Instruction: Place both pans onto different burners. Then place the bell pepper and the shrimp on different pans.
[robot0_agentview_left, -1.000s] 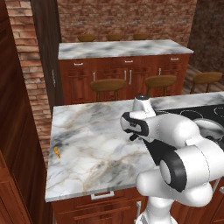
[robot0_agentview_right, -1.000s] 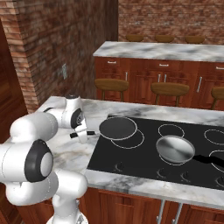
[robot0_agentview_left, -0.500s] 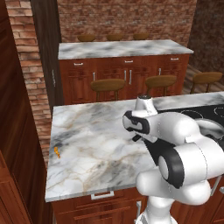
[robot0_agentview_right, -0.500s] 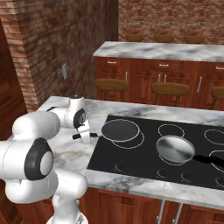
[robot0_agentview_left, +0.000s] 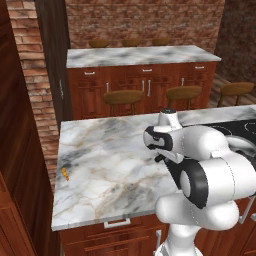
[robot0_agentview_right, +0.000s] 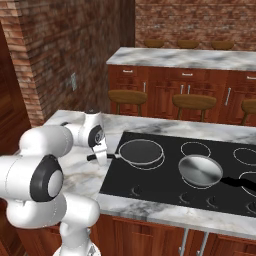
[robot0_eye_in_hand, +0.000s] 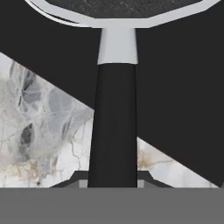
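A marble counter (robot0_agentview_left: 115, 165) carries a black glass cooktop (robot0_agentview_right: 165, 185), with brick walls behind, a second wooden island further back and round stools (robot0_agentview_right: 128, 96) tucked along it. The white arm is folded low over the counter's near edge, its wrist bent down so the gripper (robot0_agentview_right: 101, 156) sits just off the cooktop's left side. The jaws are clamped on the black handle (robot0_eye_in_hand: 113, 127) of the dark pan (robot0_agentview_right: 141, 151), which runs straight out ahead of them in the hand view; the pan itself is held just beyond the jaws, just above a large white burner ring (robot0_agentview_right: 156, 163). Further past the jaws along the cooktop rests the steel pan (robot0_agentview_right: 200, 170), on another burner ring, and I cannot tell if it sits squarely on it. Well away from the jaws on the opposite side, near the counter's far left edge, lies the tiny orange shrimp (robot0_agentview_left: 65, 174).
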